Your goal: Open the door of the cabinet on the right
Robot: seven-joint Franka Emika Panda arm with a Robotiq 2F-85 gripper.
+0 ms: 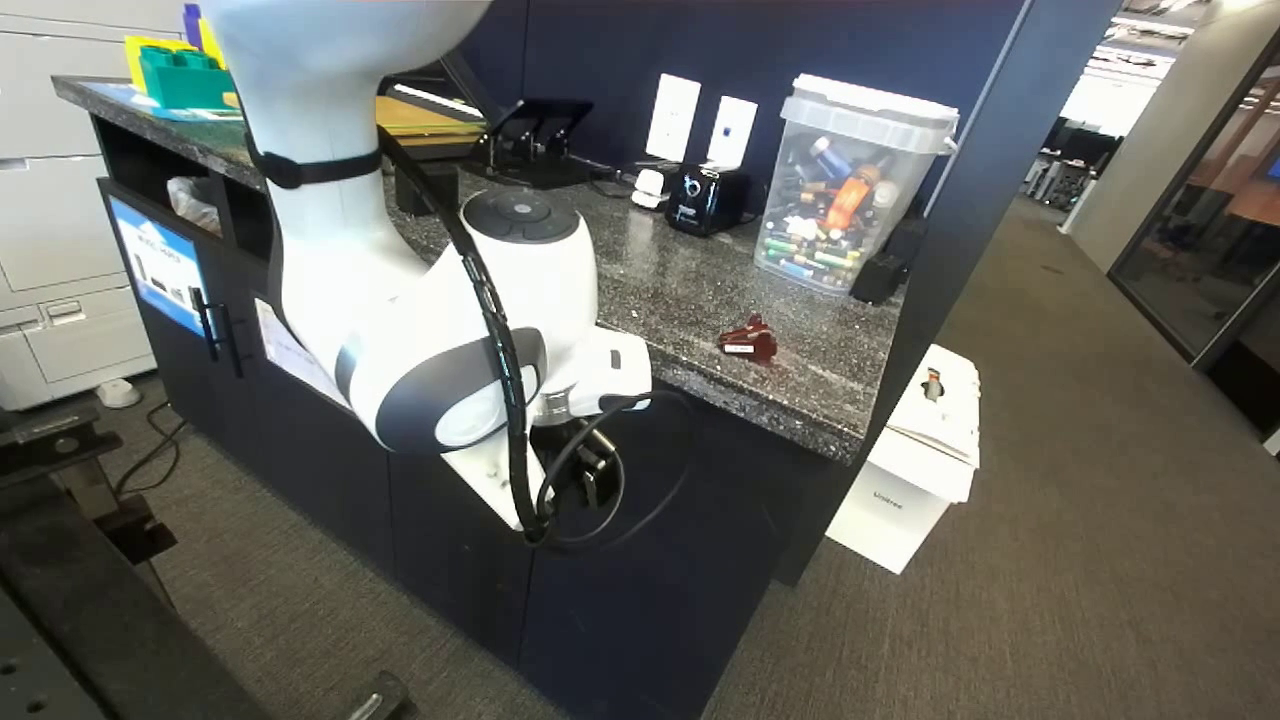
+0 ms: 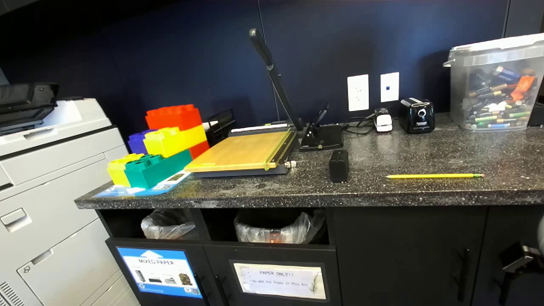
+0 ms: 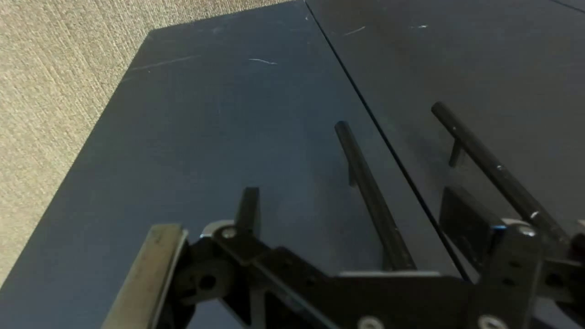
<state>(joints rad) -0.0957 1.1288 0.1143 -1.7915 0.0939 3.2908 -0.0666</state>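
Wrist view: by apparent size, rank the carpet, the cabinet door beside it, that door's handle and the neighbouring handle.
Largest to smallest:
1. cabinet door
2. carpet
3. door's handle and neighbouring handle, unranked: they look alike, both partly behind the gripper.

1. In an exterior view, a bright ceiling (image 1: 1165, 30) glares at upper right; the white arm (image 1: 345, 240) is nearly washed out.
2. In both exterior views, the counter (image 1: 690, 268) has a soft sheen, while the cabinet (image 2: 408, 242) below is dim, its details hard to see.
3. In an exterior view, the wall (image 2: 204, 55) fades into black at upper left.
4. The wrist view is soft, with pale, brightly lit carpet (image 3: 59, 91) and slightly blurred fingers (image 3: 468, 224).
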